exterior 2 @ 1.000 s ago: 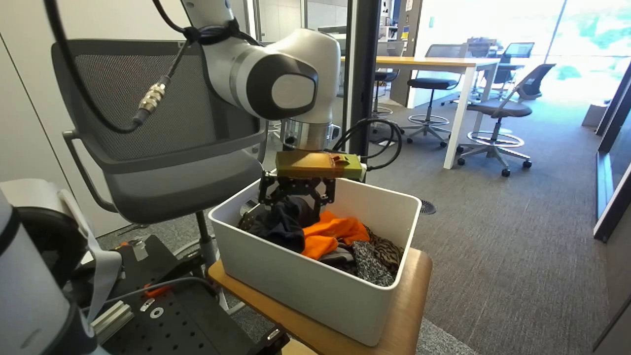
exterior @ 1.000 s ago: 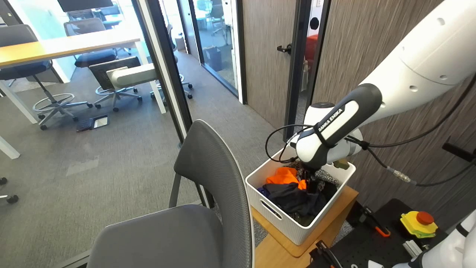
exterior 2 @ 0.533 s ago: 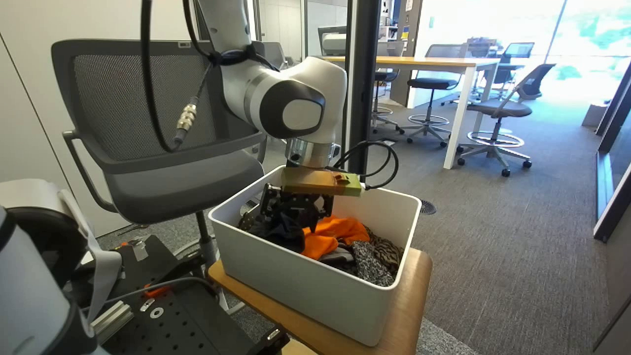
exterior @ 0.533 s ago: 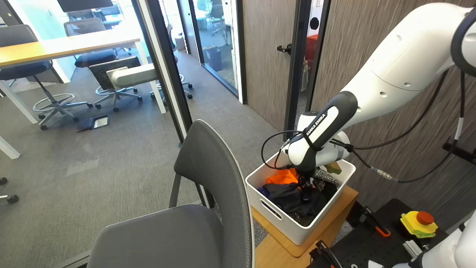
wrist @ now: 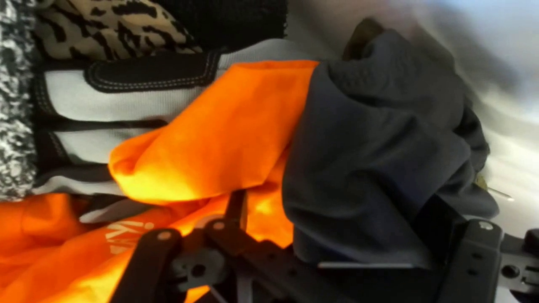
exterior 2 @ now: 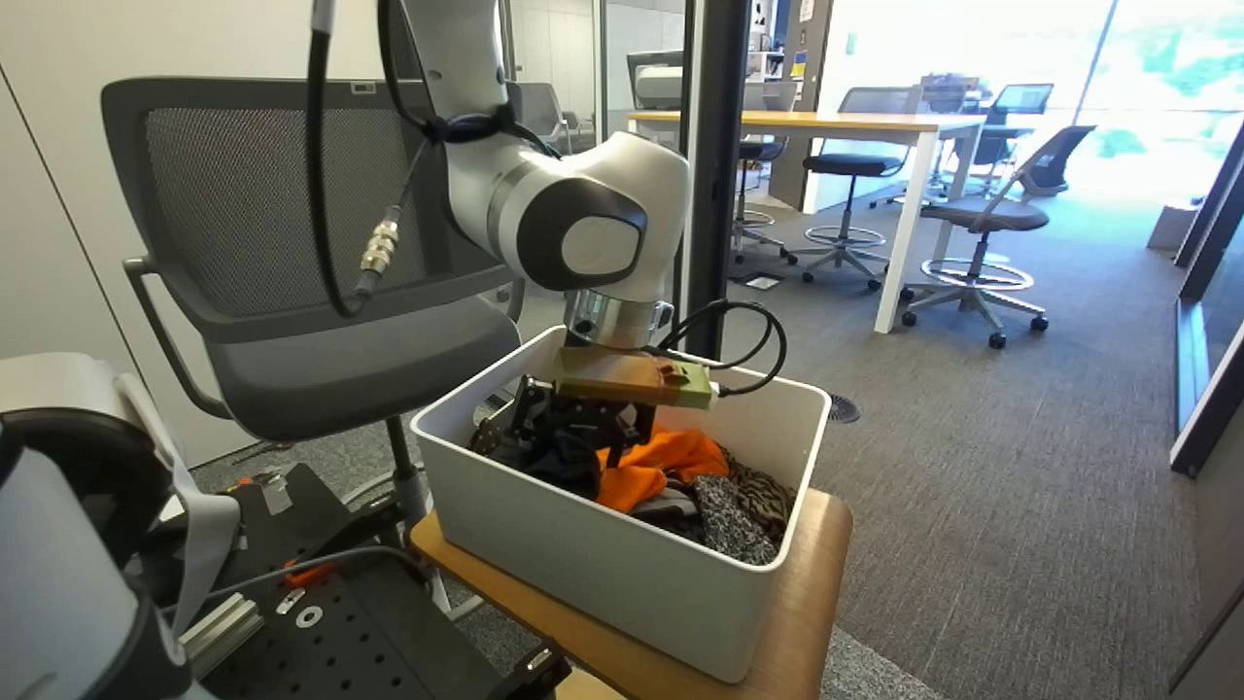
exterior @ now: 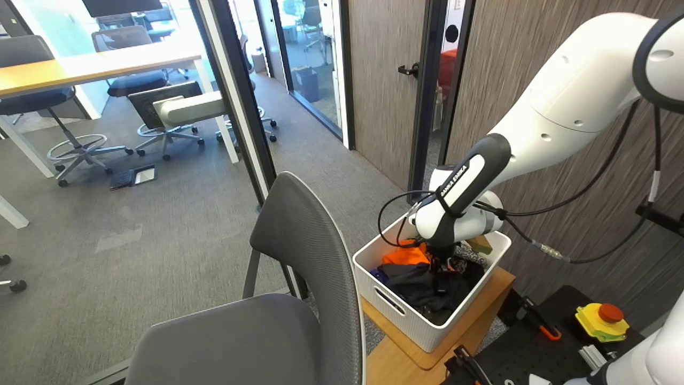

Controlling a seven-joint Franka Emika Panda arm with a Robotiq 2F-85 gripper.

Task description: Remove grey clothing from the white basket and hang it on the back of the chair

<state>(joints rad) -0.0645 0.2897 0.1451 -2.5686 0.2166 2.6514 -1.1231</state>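
In both exterior views, clothing [exterior: 412,285] lies in the basket [exterior 2: 603,574] on a stand [exterior 2: 818,554], right of the chair [exterior 2: 282,214].

This is an office: beyond the gripper [exterior 2: 569,449], in an exterior view, a long white-legged desk [exterior 2: 826,121] and wheeled chairs [exterior 2: 1006,214] stand on grey carpet [exterior 2: 1020,457]. Near the gripper, a perforated black plate [exterior 2: 408,622] and a red button [exterior: 610,313] on a yellow box [exterior: 594,324] mark a robot-lab corner. Glare blurs what is probably a window [exterior 2: 1157,87] farther off.
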